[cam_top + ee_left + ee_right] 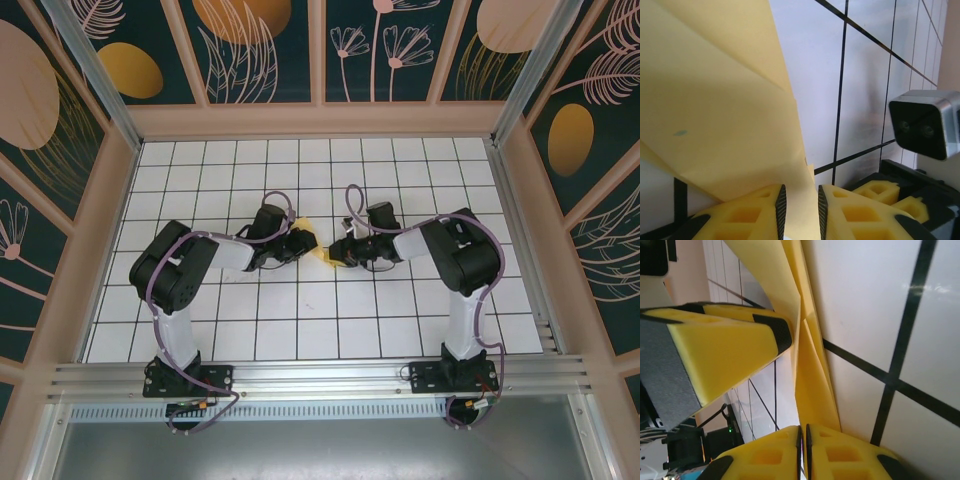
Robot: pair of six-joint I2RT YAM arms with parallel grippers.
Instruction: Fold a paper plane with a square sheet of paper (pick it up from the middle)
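The yellow square sheet of paper (323, 256), folded into a creased wedge, hangs between my two grippers over the middle of the table. My left gripper (308, 245) is still open around it from the left. In the left wrist view the paper (715, 100) runs down between the pads and fills the gap of the left gripper (800, 190). My right gripper (336, 252) meets it from the right. In the right wrist view the folded paper (812, 380) ends at the tips of the right gripper (803, 429). Its pads stand a thin slit apart, and I cannot tell whether they pinch the paper.
The white gridded table (420, 320) lies under both arms, boxed in by wooden walls (320, 120). A metal rail (320, 375) runs along the near edge. The right arm's camera (925, 122) is close to the left gripper, and the left gripper's finger (730, 345) presses the paper's side.
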